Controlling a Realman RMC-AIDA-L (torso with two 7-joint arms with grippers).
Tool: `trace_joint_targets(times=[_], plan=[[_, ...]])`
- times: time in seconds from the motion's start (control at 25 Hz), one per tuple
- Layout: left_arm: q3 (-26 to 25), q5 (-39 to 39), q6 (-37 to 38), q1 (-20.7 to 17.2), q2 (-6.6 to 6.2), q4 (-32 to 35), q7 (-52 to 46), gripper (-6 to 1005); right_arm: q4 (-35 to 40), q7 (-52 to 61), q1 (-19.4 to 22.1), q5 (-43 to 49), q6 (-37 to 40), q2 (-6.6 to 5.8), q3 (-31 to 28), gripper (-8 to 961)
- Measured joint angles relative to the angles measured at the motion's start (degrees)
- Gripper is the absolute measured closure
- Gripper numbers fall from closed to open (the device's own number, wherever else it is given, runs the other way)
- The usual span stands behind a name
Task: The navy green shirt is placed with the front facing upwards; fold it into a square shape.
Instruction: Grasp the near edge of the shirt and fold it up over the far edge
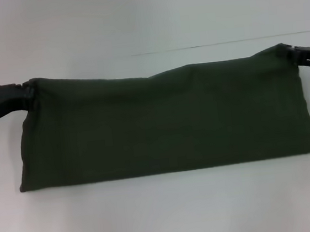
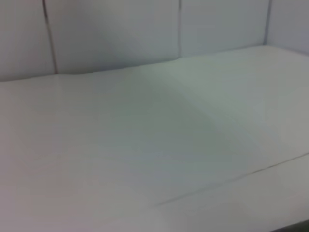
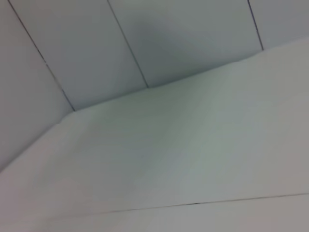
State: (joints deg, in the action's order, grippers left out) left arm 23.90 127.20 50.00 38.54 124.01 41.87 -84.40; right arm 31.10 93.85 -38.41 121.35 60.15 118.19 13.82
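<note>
Shirt (image 1: 161,123), the navy green one, is lying as a long dark band across the white table (image 1: 165,214), doubled over so that no lettering or neck label is showing, only plain olive cloth. The left gripper (image 1: 26,92) is sitting at the band's far corner on its own side, and the right gripper (image 1: 288,51) is sitting at the opposite far corner; the whole garment is stretching between them and dropping toward the robot from their level. Each gripper appears to be pinching its corner, since the cloth is gathering into a small peak right where each one meets it and the far edge is sagging slightly in the middle, as fabric held at both ends would. That two-corner hold is probably there to keep the edge straight while a layer is being carried over, so the fold lands square rather than skewed. Both wrist views are looking away from the cloth, taking in only bare tabletop, a thin seam line and panelled wall behind, so they are adding nothing about the fingers. Judging by the long shape, a crosswise fold is yet to come.
</note>
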Motion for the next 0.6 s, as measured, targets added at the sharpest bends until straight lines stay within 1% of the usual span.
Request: trace_joint_targets(times=[0.12,0.32,0.44,0.6], plan=[[1.3,0.0,-4.9,1.5,-0.12,-2.0,0.0,869,-1.6,-0.1,-1.9,0.0,-5.2,0.18,1.2,905],[3.1,0.0,-12.9,3.7,-0.53,-6.6,0.2,865,-3.9,-0.5,-3.9,0.0,-10.2,0.68,1.8,905],[3.9,0.1,-14.2,3.9,-0.39,-7.2,0.8,863,-4.5,-1.3,-4.2,0.0,-11.0,0.97,1.8,905],[4.6,-0.5,-14.0,3.8,-0.14,-7.3,0.9,860,-4.4,-1.7,-3.9,-1.6,-11.3,1.22,1.9,904]])
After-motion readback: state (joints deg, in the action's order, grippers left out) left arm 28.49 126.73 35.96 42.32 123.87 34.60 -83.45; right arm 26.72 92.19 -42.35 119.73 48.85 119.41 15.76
